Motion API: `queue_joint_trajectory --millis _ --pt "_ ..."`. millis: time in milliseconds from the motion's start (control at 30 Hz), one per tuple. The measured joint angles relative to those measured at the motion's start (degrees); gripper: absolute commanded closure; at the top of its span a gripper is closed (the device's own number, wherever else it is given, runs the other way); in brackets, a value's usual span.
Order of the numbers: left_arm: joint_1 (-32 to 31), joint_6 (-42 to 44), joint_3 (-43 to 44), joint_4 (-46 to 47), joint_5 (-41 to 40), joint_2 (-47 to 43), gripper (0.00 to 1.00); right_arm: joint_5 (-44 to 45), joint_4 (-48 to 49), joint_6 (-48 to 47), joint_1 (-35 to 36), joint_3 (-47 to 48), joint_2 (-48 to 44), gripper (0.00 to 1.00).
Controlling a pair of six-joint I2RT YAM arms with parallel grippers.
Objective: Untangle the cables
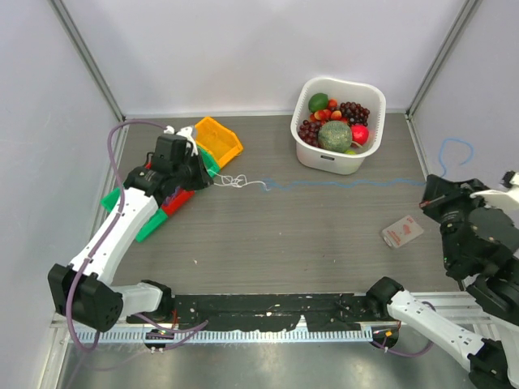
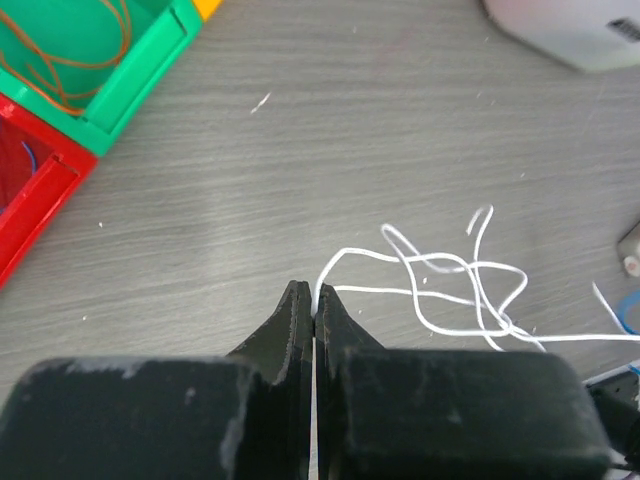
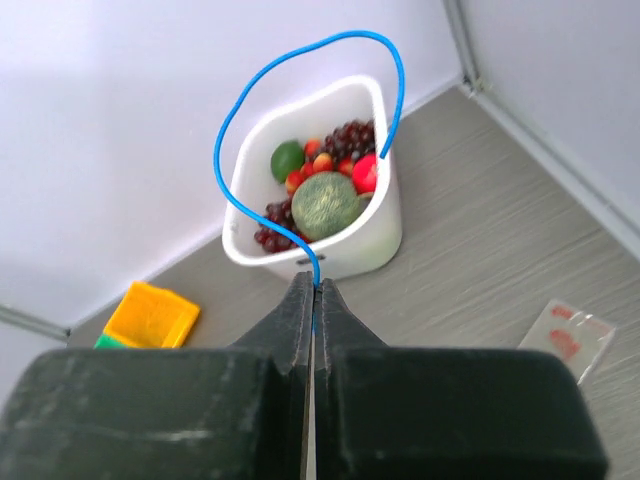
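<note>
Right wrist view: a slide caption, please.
Right gripper shut on the blue cable, which loops up before the fruit tub.

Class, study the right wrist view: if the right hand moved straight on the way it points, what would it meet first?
Probably the white plastic tub of fruit, directly ahead of the right hand. Only the thin blue cable that it pinches loops between them. Depth is unclear, so this is a judgement.
</note>
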Motion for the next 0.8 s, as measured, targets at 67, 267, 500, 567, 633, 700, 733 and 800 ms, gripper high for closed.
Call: queue_joint_trajectory --millis 67,267,500,567,633,700,733,800 --pt "-0.02 1.27 0.02 -1.38 0.57 1.44 1.0 2.05 0.22 -2.08 0.0 2.29 0.09 0.99" --pt "0.0 4.0 -3.28 -3.26 0.7 2.82 1.0 6.51 1.84 -8.96 0.15 9.62 1.2 0.99" --pt "-1.84 3.76 -10.03 -2.6 4.24 2.73 1.0 4.31 6.64 -13.55 0.61 15.23 3.67 0.99" --pt "-2.67 3.54 -10.69 -2.01 4.7 3.13 0.96 4.04 7.89 -14.99 0.61 15.87 4.98 0.99" --pt "-3.32 3.32 -10.93 -1.46 6.08 3.8 0.79 3.43 8.37 -17.07 0.87 17.55 6.51 0.99" --pt "-3.98 3.08 -11.02 -0.94 7.56 4.37 0.55 2.23 8.83 -18.47 1.05 19.74 8.02 0.99" --pt "-4.83 2.93 -11.02 -0.68 8.02 4.44 0.44 1.16 9.2 -18.99 1.14 20.68 8.61 0.99" --pt "-6.75 2.82 -10.75 -0.39 8.61 4.2 0.0 -1.2 9.7 -19.04 1.25 21.2 9.11 0.99"
